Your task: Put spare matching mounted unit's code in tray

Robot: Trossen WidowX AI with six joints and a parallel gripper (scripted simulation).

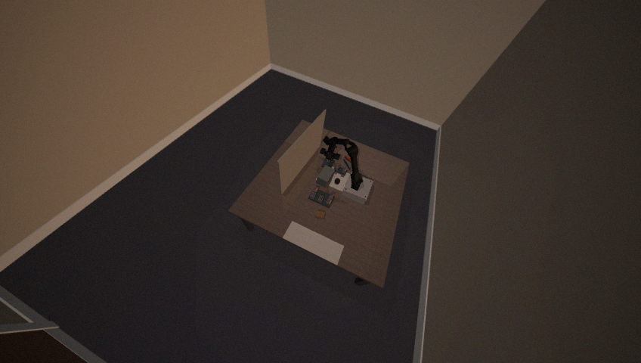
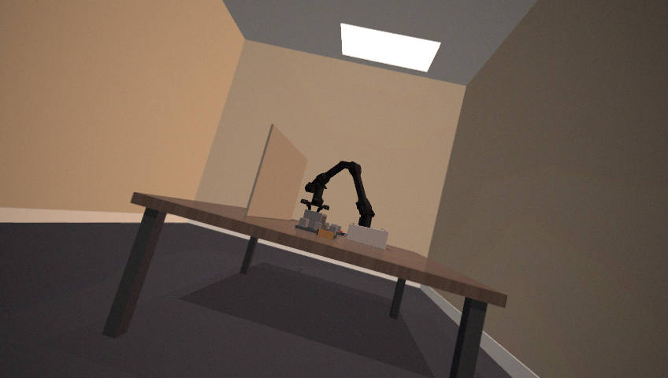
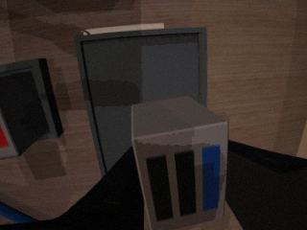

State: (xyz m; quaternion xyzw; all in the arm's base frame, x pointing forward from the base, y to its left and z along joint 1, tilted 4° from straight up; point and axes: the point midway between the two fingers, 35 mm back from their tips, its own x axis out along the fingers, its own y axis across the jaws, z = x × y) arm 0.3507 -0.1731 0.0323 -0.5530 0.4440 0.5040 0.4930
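Note:
My gripper (image 1: pixel 330 157) (image 2: pixel 315 209) (image 3: pixel 169 148) is shut on a grey block (image 3: pixel 182 177) with two black bars and one blue bar on its face. The dark grey tray (image 1: pixel 326 162) (image 3: pixel 165 72) lies below and beyond the block in the wrist view; the block covers its lower right part. A dark holder (image 1: pixel 341 171) (image 3: pixel 29 96) stands left of the tray in the wrist view, with part of a red-marked unit (image 3: pixel 4 139) at the frame edge. A dark rack (image 1: pixel 325 204) (image 2: pixel 304 228) bears several grey blocks. No printed code is readable.
A grey box (image 1: pixel 324 175) stands between tray and rack. A tall panel (image 1: pixel 301 155) (image 2: pixel 281 179) stands to the left of them. Near the holder lie a blue pen (image 1: pixel 346 164) (image 3: pixel 14 213) and an orange one (image 1: pixel 348 158). An orange block (image 1: pixel 320 214) (image 2: pixel 324 233) lies in front of the rack.

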